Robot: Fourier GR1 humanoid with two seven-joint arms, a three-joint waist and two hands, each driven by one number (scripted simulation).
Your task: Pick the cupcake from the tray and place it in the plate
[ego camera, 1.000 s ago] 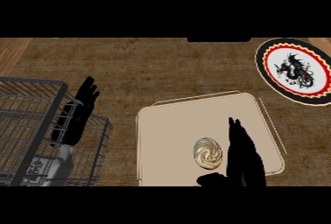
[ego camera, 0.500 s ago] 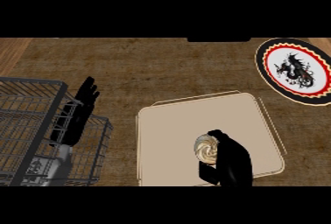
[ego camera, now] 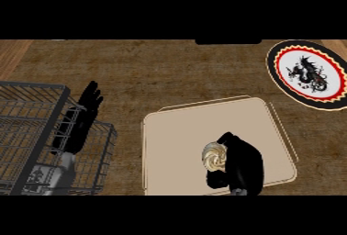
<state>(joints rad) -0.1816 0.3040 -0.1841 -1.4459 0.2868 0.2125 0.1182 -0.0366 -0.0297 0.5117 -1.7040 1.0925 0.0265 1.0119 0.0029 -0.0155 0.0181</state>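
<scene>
Right hand [ego camera: 240, 163] curled around cupcake [ego camera: 213, 157] on near part of beige tray [ego camera: 203, 124]; cupcake shows at fingers' left. Plate [ego camera: 308, 73] far right. Left hand [ego camera: 81, 121] open, fingers straight, behind basket [ego camera: 27, 119] wires.

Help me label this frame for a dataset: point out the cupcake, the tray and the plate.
cupcake [ego camera: 212, 156], head view, on its swirled top.
tray [ego camera: 203, 121], head view, on its bare beige surface.
plate [ego camera: 308, 73], head view, on its white centre.

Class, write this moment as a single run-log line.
right hand: curled round cupcake on tray | left hand: open, held behind basket wires | plate: holds nothing, far right
</scene>
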